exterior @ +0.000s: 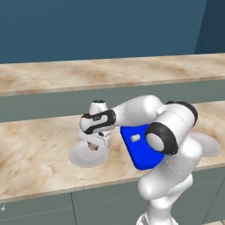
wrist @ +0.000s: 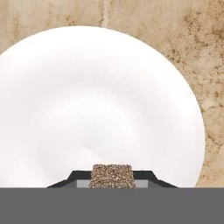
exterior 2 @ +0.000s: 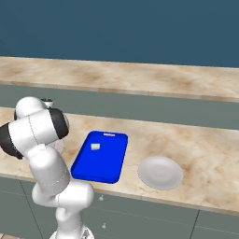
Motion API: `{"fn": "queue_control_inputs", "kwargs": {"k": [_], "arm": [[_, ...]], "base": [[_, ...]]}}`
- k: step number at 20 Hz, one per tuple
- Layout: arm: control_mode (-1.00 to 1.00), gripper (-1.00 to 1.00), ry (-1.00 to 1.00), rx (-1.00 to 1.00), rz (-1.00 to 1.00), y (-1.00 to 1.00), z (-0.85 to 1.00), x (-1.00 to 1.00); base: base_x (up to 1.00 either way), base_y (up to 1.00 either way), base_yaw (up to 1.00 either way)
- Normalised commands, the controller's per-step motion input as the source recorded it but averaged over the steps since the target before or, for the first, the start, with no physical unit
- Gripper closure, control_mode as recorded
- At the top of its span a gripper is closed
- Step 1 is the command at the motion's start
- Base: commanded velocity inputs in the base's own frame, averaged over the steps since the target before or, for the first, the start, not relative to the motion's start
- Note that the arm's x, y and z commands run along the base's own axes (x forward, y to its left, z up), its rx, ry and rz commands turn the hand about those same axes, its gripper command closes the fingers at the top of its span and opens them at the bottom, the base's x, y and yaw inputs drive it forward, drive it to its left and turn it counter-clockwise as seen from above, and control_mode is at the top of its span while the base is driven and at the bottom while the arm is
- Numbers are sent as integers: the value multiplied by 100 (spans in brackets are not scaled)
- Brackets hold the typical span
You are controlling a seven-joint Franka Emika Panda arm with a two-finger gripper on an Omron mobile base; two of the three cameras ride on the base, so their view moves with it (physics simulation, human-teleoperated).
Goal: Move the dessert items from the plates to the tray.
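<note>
Right now your gripper (exterior: 93,147) is clamped on the brown chunk (wrist: 112,176), held between the two fingertips just above the left plate (exterior: 78,157); whether the chunk has cleared the plate surface looks likely from the hand view but can't be confirmed at this angle; the whitish cylinder (exterior 2: 95,147) already sits on the blue tray (exterior 2: 109,163), toward its far end; the right plate (exterior 2: 160,172) is bare; key relation: the tray lies just beside the left plate, to the arm's right, long axis running away from the base; so I'd expect a short lift and a sideways carry right, then release on open blue clear of the cylinder.
</note>
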Motion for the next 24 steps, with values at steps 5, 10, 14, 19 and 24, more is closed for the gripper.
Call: {"fn": "queue_control_inputs", "kwargs": {"k": [5,10,14,19,24], "arm": [[-100,100,2,0,0,-53,30,-36],[-100,100,0,0,0,-57,25,-33],[-100,100,1,0,0,-66,20,-24],[-100,100,5,0,0,-70,12,-13],[-100,100,4,0,0,-73,2,-3]], "base": [[0,0,0],[0,0,0],[0,0,0],[0,0,0],[0,0,0]]}}
